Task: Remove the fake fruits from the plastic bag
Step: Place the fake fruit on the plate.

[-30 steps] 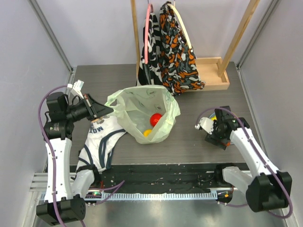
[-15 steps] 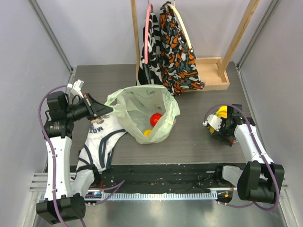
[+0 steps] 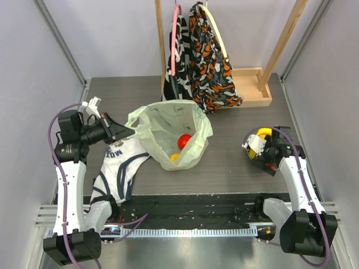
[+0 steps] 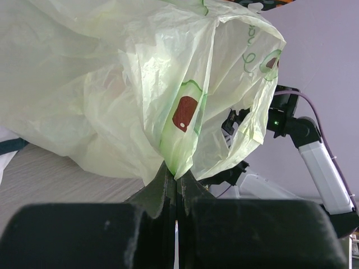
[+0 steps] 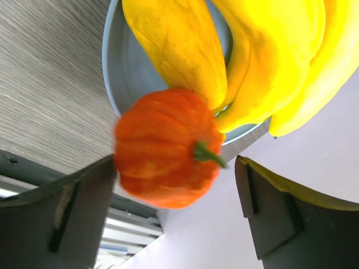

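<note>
The plastic bag [image 3: 168, 131] stands open mid-table, pale green with avocado prints. A red round fruit [image 3: 184, 141] and a small yellow piece [image 3: 175, 157] lie inside it. My left gripper [image 3: 120, 132] is shut on the bag's left rim and holds it up; the pinched fold [image 4: 179, 162] shows in the left wrist view. My right gripper [image 3: 261, 149] is open at the right over a grey-blue plate [image 5: 115, 84]. The plate holds a yellow banana [image 5: 280, 61] and another yellow fruit [image 5: 174, 50]. A blurred orange fruit [image 5: 165, 148] sits between the open jaws against the left finger [image 5: 84, 207].
A white garment with navy stripes [image 3: 120, 165] lies under the left arm at the near left. Patterned cloths [image 3: 207, 61] hang from a wooden rack at the back; its base [image 3: 252, 89] is at back right. Walls close both sides.
My right gripper moved right and a little back to the plate with the banana, and its jaws now stand apart around the orange fruit. The left arm and bag barely moved.
</note>
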`<action>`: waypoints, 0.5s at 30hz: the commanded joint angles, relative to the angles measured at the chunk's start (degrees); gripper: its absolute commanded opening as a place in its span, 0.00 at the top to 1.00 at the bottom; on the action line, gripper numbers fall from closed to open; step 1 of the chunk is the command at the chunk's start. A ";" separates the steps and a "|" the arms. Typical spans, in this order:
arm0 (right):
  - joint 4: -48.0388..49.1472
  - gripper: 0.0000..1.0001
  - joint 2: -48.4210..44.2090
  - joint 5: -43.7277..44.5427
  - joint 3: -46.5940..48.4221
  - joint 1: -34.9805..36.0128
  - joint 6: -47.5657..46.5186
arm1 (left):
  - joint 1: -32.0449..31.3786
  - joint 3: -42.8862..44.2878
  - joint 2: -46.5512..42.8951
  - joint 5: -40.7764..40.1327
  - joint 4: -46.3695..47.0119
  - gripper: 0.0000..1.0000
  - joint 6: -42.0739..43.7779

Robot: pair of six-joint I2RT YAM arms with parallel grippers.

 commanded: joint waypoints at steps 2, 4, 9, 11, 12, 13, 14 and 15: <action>1.13 0.01 2.08 4.08 -0.64 -0.25 0.90 | 0.27 -0.15 -0.40 1.28 2.67 1.00 -0.61; 1.31 0.00 3.31 4.27 0.41 -0.25 3.26 | 0.26 0.12 -0.22 1.37 2.76 1.00 -0.61; -3.52 0.00 3.49 -1.43 8.93 -0.25 5.74 | 0.18 0.21 -0.05 1.46 2.94 1.00 -0.44; -4.74 0.00 3.23 -1.89 10.26 -0.25 5.74 | 0.27 -0.23 -0.31 1.46 3.37 1.00 -0.44; -5.27 0.00 3.40 -1.97 10.09 -0.25 5.22 | 0.27 -0.67 -0.40 1.28 3.55 1.00 -0.70; -6.32 0.01 3.49 -1.97 9.74 -0.25 4.52 | 0.27 -0.85 -0.40 1.28 3.90 1.00 -0.87; -6.42 0.02 3.49 -1.80 8.17 -0.25 3.12 | 0.27 -1.11 -0.57 1.37 4.51 1.00 -1.14; -6.33 0.06 3.84 -1.45 7.20 -0.25 2.32 | 0.35 -1.37 -0.49 1.28 4.69 1.00 -1.40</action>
